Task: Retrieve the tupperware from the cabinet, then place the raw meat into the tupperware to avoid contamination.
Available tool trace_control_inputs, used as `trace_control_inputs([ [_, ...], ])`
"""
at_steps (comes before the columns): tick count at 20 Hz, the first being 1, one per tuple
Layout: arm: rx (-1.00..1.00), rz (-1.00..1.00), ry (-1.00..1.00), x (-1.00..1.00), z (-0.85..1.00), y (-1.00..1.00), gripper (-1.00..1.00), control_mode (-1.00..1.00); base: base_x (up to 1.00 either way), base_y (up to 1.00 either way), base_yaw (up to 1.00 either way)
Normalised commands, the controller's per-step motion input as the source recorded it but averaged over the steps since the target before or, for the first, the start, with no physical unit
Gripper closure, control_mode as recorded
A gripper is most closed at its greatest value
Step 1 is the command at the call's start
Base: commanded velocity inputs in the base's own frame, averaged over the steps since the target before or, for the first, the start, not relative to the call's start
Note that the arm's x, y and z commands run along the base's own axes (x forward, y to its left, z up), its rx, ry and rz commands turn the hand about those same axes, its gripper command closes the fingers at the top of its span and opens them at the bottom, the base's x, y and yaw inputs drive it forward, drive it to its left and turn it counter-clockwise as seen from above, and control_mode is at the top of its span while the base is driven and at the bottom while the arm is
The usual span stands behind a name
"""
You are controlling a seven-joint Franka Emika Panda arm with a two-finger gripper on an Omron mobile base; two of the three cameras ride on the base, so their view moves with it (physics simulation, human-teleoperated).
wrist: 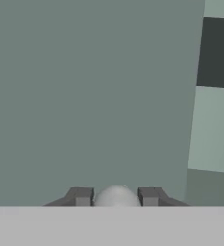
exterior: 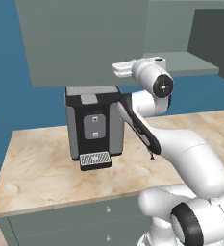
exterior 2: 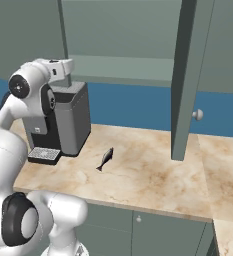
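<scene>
The cabinet (exterior: 180, 62) stands with only its right door swung out and its inner shelf (exterior 2: 123, 65) showing. My gripper (wrist: 116, 196) is shut on the round pale knob (wrist: 117, 192) of the left door (wrist: 89, 96), one fingertip on each side of it. From the left base view the gripper (exterior: 116, 67) reaches the inner edge of that door (exterior: 80, 38). The raw meat (exterior 2: 105, 158), a small dark fish, lies on the counter right of the coffee machine, far below the gripper (exterior 2: 70, 65). The tupperware is out of view.
A black and grey coffee machine (exterior: 94, 120) with a grated drip tray (exterior: 95, 160) stands on the marble counter (exterior: 41, 163) under the hand. The right cabinet door (exterior 2: 188, 75) hangs edge-on over the counter, its knob (exterior 2: 198, 114) facing right. Drawer fronts (exterior 2: 153, 227) run below.
</scene>
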Motion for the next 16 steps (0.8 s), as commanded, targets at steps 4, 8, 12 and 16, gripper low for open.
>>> trace_control_inputs([
  [4, 0.0, 0.0, 0.06, -0.32, 0.03, 0.18, 1.0, -1.0, 0.0, 0.0, 0.0],
  [8, 0.0, 0.0, 0.1, -0.3, 0.04, 0.19, 1.0, -1.0, 0.0, 0.0, 0.0],
  [12, 0.0, 0.0, 0.13, -0.31, 0.02, 0.18, 1.0, -1.0, 0.0, 0.0, 0.0],
  [16, 0.0, 0.0, 0.13, -0.33, 0.0, 0.22, 1.0, -1.0, 0.0, 0.0, 0.0],
])
